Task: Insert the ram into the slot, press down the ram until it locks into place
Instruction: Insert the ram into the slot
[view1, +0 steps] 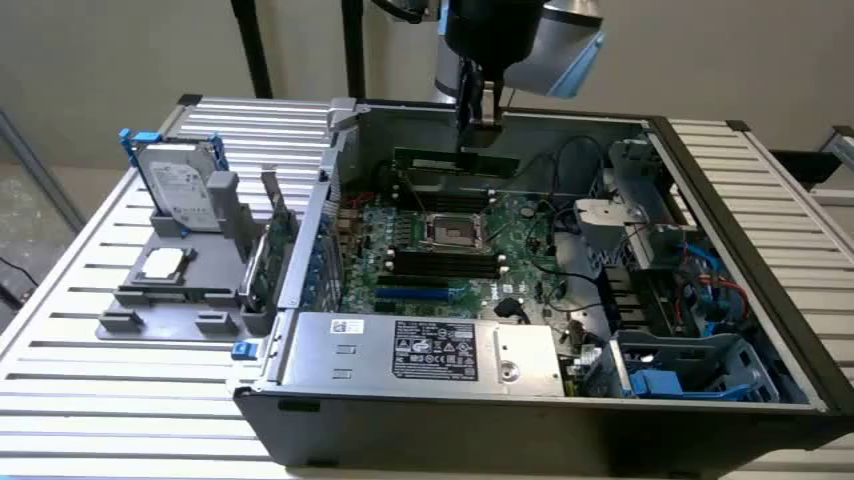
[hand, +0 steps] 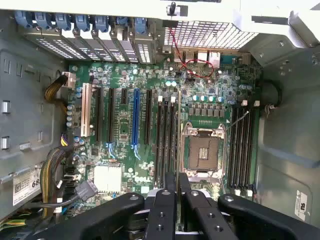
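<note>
Jaws clamped on the ram, held inside the open computer case (view1: 747, 250).
The gripper (view1: 478, 122) pinches the ram (view1: 451, 160) by its upper edge. The stick hangs level above the motherboard (view1: 527, 262) and is not seated. In the wrist view it runs edge-on just beside the nearest black slot (hand: 171, 140), between that slot and the silver processor socket (hand: 202, 150).

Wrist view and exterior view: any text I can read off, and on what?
"DELL": on the motherboard.
"68": on the white sticker, rest cut off.
Black label on the power supply: too small to read.
Corner sticker: blurred.
</note>
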